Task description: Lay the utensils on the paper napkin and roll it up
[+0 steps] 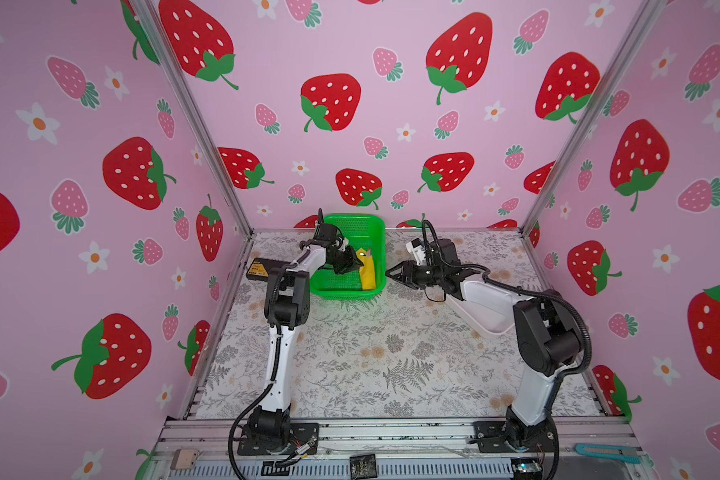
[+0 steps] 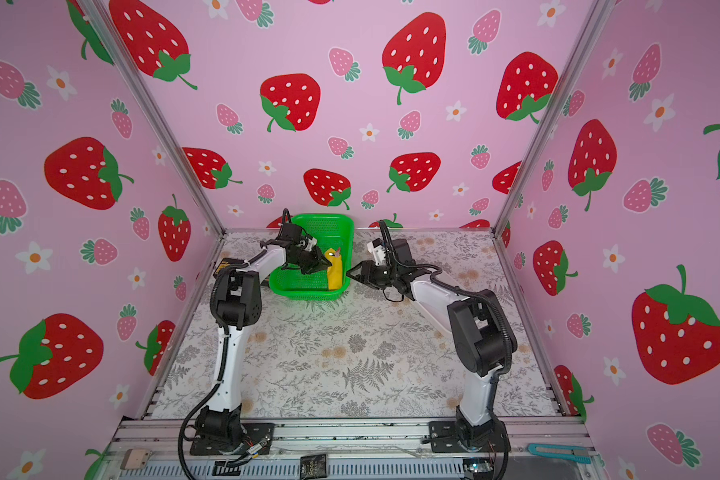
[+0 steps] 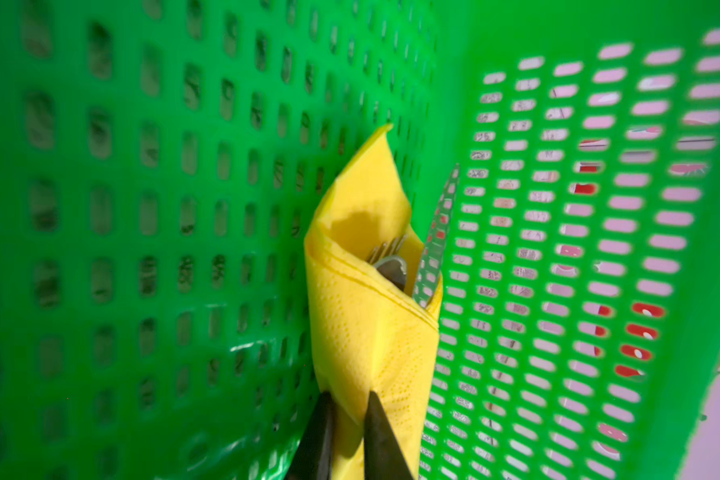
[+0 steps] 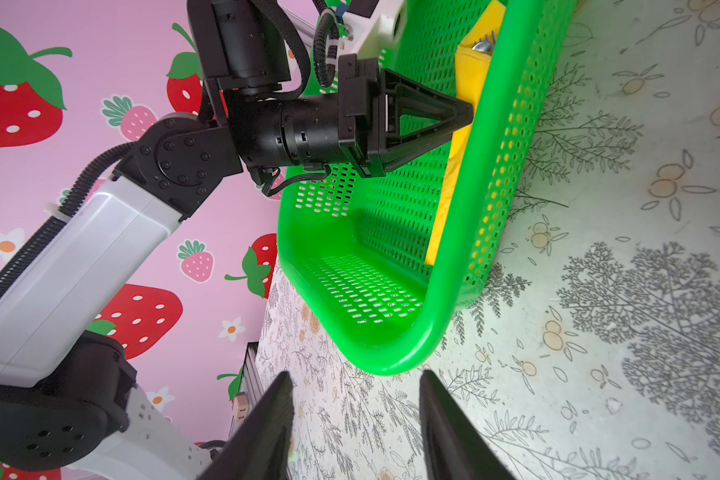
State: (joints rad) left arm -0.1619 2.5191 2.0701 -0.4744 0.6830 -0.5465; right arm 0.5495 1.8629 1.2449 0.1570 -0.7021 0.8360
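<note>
step: setting rolled napkin (image 3: 366,332), utensils (image 3: 391,262) wrapped inside, in basket (image 3: 142,208) against its wall. left hand (image 3: 350,399) pinching napkin's side near open mouth. right hand (image 4: 356,376) hovering open, empty, beside basket. next move calling for gentle release, no unrolling.

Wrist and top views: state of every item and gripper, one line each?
paper napkin: rolled up, in the basket against its wall.
utensils: wrapped in the roll, fork tines and knife blade poking out.
green basket: upright on the table.
left gripper: shut on the napkin roll.
right gripper: open, empty, outside the basket.
white dish: on the table under the right arm.
</note>
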